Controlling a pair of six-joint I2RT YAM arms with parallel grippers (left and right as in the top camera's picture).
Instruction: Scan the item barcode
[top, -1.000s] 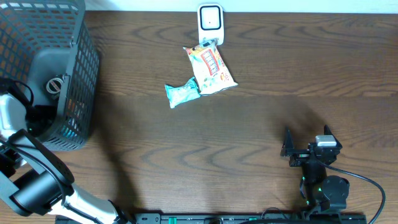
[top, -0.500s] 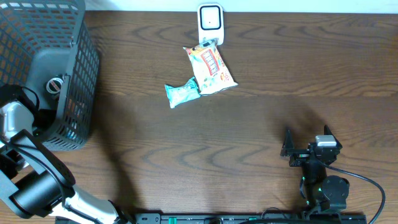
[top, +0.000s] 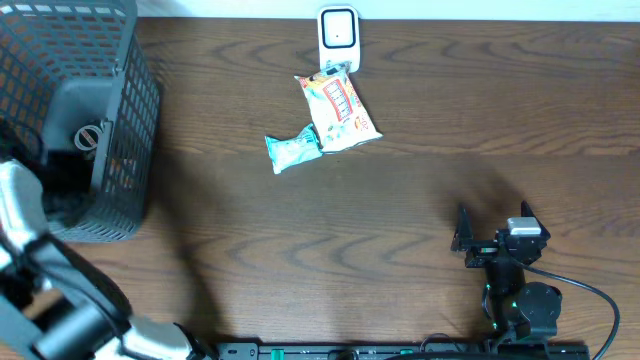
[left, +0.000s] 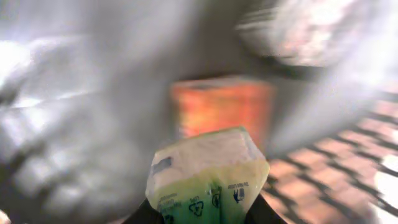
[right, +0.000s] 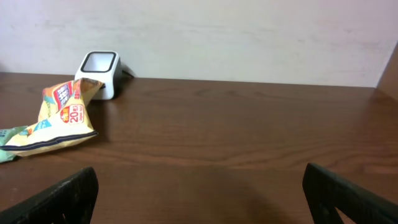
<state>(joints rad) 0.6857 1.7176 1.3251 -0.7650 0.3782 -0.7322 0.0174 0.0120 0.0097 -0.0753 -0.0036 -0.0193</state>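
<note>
Overhead view shows a dark wooden bench (top: 420, 150) with a grey mesh basket (top: 125, 70) at its far left corner. The left arm (top: 18, 205) reaches into this basket from the near side, and its tool is hidden there. In the left wrist view, which is very blurred, the left tool (left: 199, 214) is closed narrow on a pale packet (left: 202, 165) with a green lower part and small printed symbols. The packet stands upright between the two dark fingers. Behind it there is an orange shape (left: 221, 106); what it is I cannot tell.

A white scanner (top: 338, 35) stands at the far edge of the bench, in the middle. Just in front of it lies a yellow snack bag (top: 342, 112), and a small teal packet (top: 292, 150) touches its near left corner.

The right tool (top: 490, 215) is held raised at the near right, well apart from the bags. Its fingers (right: 68, 193) are spread wide and hold nothing.
</note>
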